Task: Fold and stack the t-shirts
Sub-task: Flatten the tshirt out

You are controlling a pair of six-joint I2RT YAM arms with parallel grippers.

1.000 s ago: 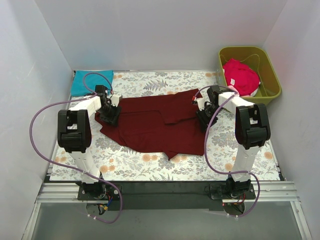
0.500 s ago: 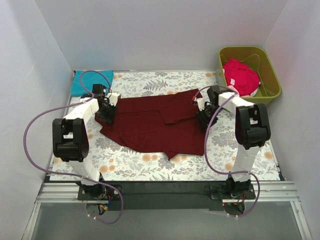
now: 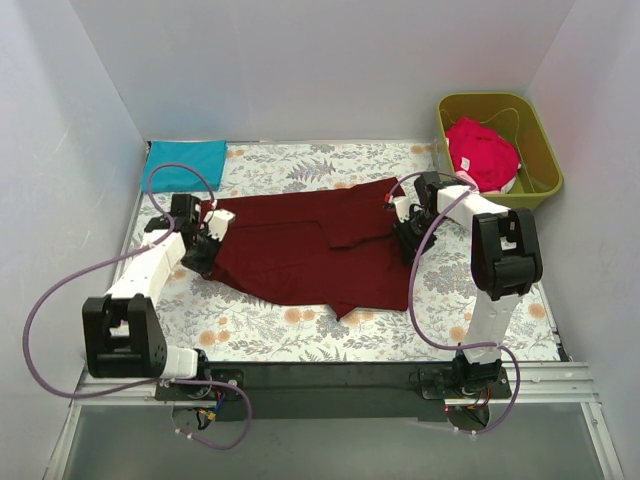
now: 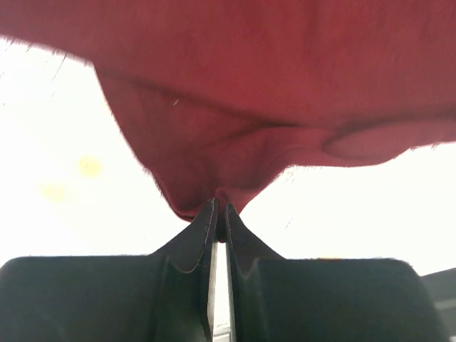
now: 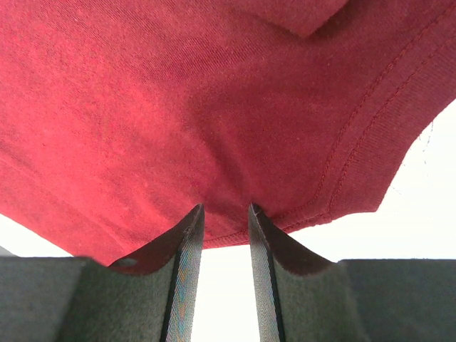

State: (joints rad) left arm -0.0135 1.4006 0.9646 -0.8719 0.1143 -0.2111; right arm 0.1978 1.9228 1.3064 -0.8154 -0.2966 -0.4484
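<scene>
The dark maroon t-shirt lies spread on the table's middle. My left gripper is at its left edge, shut on a pinch of the maroon cloth; in the left wrist view the gripper has its jaws closed together. My right gripper is at the shirt's right edge. In the right wrist view the gripper has its jaws a little apart, tips against the maroon hem. The teal blue t-shirt lies folded at the back left. The red-pink t-shirt sits bunched in the tub.
The olive-green tub stands at the back right corner. The floral tablecloth covers the table. White walls close in the left, back and right sides. Purple cables loop off both arms.
My left arm has swung left and nearer, drawing the maroon shirt's left edge with it; the teal shirt is now uncovered. The right arm has not moved.
</scene>
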